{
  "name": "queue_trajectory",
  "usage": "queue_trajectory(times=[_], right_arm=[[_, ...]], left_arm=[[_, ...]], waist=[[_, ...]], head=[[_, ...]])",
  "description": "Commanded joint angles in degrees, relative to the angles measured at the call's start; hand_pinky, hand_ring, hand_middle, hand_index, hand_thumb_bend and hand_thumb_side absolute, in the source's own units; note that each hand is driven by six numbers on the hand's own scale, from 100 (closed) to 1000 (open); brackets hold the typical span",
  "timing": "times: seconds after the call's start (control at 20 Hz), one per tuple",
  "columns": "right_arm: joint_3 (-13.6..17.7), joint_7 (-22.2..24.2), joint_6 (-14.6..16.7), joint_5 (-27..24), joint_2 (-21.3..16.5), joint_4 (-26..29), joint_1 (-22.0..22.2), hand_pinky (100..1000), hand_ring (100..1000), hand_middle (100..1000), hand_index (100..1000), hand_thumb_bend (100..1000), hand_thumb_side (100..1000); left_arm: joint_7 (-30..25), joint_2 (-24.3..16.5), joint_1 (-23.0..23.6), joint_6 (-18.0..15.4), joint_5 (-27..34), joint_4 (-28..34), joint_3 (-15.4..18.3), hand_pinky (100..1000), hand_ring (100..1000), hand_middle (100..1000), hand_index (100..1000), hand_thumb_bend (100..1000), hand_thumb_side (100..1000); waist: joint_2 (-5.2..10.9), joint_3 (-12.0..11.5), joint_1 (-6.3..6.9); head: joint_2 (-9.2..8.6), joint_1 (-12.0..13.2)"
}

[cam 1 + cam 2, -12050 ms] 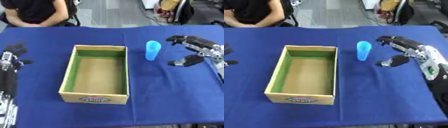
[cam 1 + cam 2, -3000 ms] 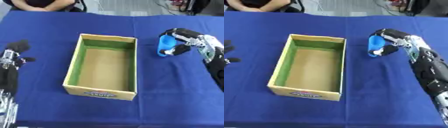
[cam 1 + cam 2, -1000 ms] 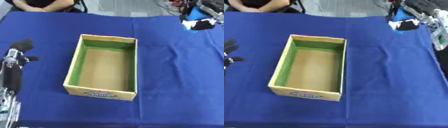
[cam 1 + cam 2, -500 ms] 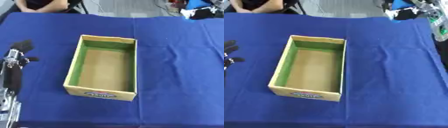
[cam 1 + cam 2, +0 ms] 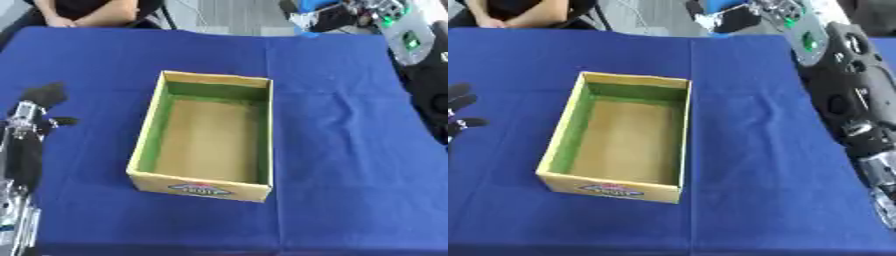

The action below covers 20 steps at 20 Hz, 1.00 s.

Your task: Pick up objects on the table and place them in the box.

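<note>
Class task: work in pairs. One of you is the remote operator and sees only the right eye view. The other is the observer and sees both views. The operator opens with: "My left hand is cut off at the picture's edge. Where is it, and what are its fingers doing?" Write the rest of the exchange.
Observer: The left eye view shows the whole left hand. It is over the blue cloth to the left of the box, with its fingers relaxed and holding nothing.
Operator: My right hand has the cup up at the top edge. Is the left arm in the way of the box?
Observer: No. The left forearm runs down the picture's left edge to the bottom corner, apart from the box.
</note>
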<state>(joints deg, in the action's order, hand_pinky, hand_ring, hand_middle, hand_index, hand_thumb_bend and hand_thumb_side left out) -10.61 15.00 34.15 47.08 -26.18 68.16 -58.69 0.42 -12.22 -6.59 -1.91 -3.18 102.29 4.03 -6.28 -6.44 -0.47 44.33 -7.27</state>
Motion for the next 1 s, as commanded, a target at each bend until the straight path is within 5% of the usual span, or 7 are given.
queue_trajectory(times=[0.05, 1.0], right_arm=[[-0.28, 0.55, 0.9, 0.63, 1.85, -1.05, -2.13, 181, 206, 350, 534, 100, 335], [-0.76, -2.65, 1.74, 5.51, 12.55, -8.63, 1.12, 222, 221, 331, 521, 100, 358]], left_arm=[[-0.33, -0.61, -0.65, -0.12, 0.23, 0.63, -0.17, 632, 868, 868, 812, 429, 1000], [-0.63, 0.04, -1.14, -0.13, 0.47, 0.74, -0.52, 633, 871, 870, 810, 428, 1000]], waist=[[0.94, -0.12, 0.22], [0.56, -0.43, 0.65]], head=[[-0.21, -1.04], [-0.21, -1.55]])
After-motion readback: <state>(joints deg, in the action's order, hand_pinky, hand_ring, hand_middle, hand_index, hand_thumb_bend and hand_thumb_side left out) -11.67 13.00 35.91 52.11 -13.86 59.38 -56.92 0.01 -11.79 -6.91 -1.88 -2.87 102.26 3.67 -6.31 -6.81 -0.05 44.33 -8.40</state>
